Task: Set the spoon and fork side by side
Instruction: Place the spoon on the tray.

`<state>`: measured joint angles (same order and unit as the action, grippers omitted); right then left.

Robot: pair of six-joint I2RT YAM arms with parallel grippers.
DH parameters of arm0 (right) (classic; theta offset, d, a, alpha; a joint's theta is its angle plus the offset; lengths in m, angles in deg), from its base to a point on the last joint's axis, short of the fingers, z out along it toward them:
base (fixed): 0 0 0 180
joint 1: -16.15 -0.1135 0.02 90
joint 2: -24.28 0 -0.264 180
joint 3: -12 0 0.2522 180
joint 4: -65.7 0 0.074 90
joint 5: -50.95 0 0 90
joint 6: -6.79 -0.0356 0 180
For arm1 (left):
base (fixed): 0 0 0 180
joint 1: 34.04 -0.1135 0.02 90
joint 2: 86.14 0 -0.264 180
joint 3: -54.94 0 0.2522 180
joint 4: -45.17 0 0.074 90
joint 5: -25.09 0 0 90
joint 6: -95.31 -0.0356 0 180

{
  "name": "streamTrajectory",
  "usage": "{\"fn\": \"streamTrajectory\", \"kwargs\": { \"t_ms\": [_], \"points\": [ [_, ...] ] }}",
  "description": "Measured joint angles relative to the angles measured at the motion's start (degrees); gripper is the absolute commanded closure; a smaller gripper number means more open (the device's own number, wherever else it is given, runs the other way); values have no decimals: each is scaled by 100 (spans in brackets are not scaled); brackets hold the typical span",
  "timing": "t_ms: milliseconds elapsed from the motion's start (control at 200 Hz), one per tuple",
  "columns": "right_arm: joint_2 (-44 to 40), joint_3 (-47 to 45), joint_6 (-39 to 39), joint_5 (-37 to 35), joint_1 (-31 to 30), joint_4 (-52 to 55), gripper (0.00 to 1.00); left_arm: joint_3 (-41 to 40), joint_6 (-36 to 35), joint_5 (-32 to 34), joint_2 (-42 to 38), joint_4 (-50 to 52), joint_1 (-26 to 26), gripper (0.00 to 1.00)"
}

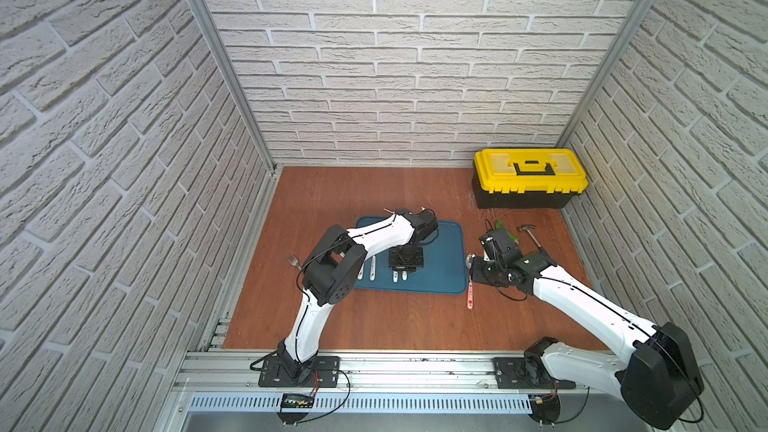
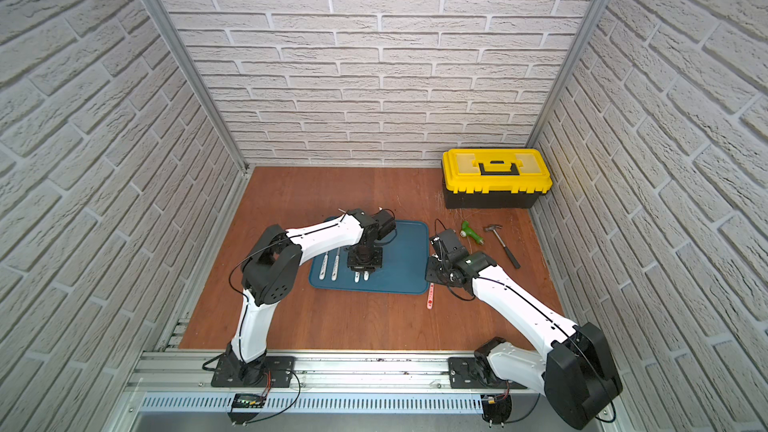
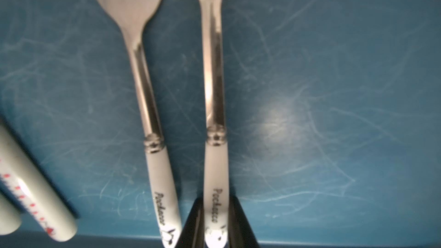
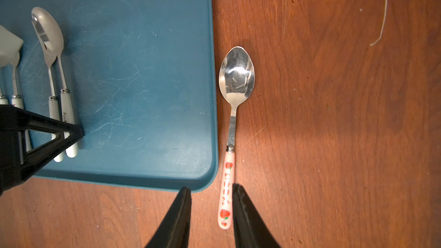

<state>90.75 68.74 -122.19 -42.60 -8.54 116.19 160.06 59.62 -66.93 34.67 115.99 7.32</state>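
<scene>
On the blue tray [image 1: 440, 251] [image 3: 334, 67] a white-handled spoon [image 3: 216, 163] and fork [image 3: 157, 163] lie side by side. My left gripper [image 3: 216, 223] [image 1: 401, 271] is shut on the spoon's handle end. In the right wrist view the same spoon [image 4: 47, 27] partly overlaps the fork [image 4: 51, 106]. A strawberry-patterned spoon [image 4: 236, 77] [image 1: 470, 297] lies on the wood just beside the tray's edge. My right gripper [image 4: 211, 187] [image 1: 473, 277] stands open over its pink handle, one finger on each side and not squeezing it.
Two more white-handled utensils [image 1: 366, 272] lie on the tray beside the left arm. Another fork [image 1: 293, 261] rests on the wood left of the tray. A yellow toolbox [image 1: 530, 178], a hammer [image 1: 532, 236] and a green tool [image 2: 471, 233] sit at the back right.
</scene>
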Motion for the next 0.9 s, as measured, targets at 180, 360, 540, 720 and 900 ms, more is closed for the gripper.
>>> {"fn": "streamTrajectory", "kwargs": {
  "t_ms": [180, 360, 540, 720, 900],
  "points": [
    [-20, -79, 20, 24, 22, -15, 65, 92, 0, -13, 55, -9, 90, 92],
    [-94, -111, 26, 42, 44, -15, 66, 103, 28, -13, 66, -2, 125, 92],
    [-175, -144, 28, 42, 79, -20, 65, 66, 140, 0, 66, -26, 125, 92],
    [-190, -197, 44, 66, 98, -17, 65, 28, 195, 0, 63, -35, 125, 92],
    [-238, -199, 44, 83, 109, -17, 66, 28, 195, 17, 66, -33, 131, 84]
  ]
}}
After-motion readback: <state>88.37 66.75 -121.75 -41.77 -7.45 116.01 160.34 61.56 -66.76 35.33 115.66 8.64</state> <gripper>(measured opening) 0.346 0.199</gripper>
